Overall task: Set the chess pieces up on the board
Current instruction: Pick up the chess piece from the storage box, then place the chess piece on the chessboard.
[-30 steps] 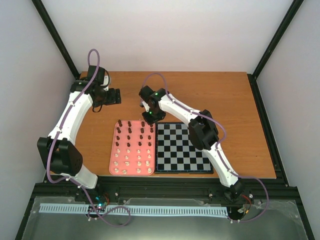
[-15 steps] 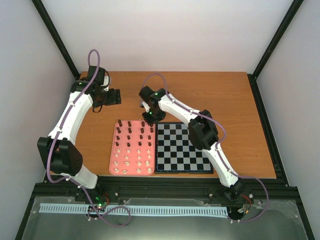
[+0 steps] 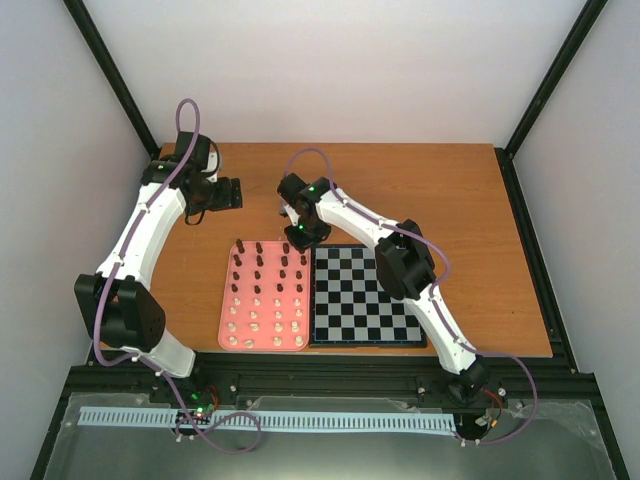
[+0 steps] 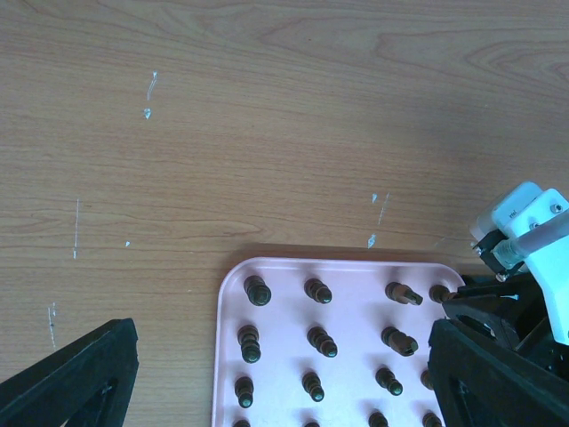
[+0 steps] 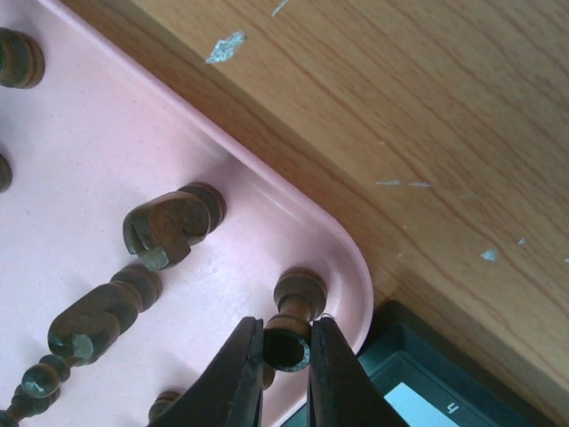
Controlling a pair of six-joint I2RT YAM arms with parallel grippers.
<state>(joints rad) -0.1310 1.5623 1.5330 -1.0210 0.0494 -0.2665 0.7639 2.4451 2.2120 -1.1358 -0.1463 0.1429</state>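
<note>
The chess pieces (image 3: pixel 262 290) stand in rows on a pink tray (image 3: pixel 225 322), dark ones far, cream ones near. The board (image 3: pixel 362 295) lies bare just right of the tray. My right gripper (image 3: pixel 301 238) is at the tray's far right corner. In the right wrist view the right gripper (image 5: pixel 286 349) is shut on the top of a dark rook (image 5: pixel 299 296), whose base rests on the tray (image 5: pixel 133 133). My left gripper (image 3: pixel 232 193) hovers over the wood beyond the tray's far left corner. Seen from the left wrist, the left gripper (image 4: pixel 283 334) is open and holds nothing above dark pieces (image 4: pixel 257 290).
A dark knight (image 5: pixel 164 224) and another dark piece (image 5: pixel 93 320) stand close left of the held rook. The board's black border corner (image 5: pixel 418 382) lies right beside the tray's rim. Black frame posts and white walls enclose the wooden table (image 3: pixel 440 190).
The right gripper's jaws have closed onto the dark rook at the tray's corner. Both arms have stayed nearly in place.
</note>
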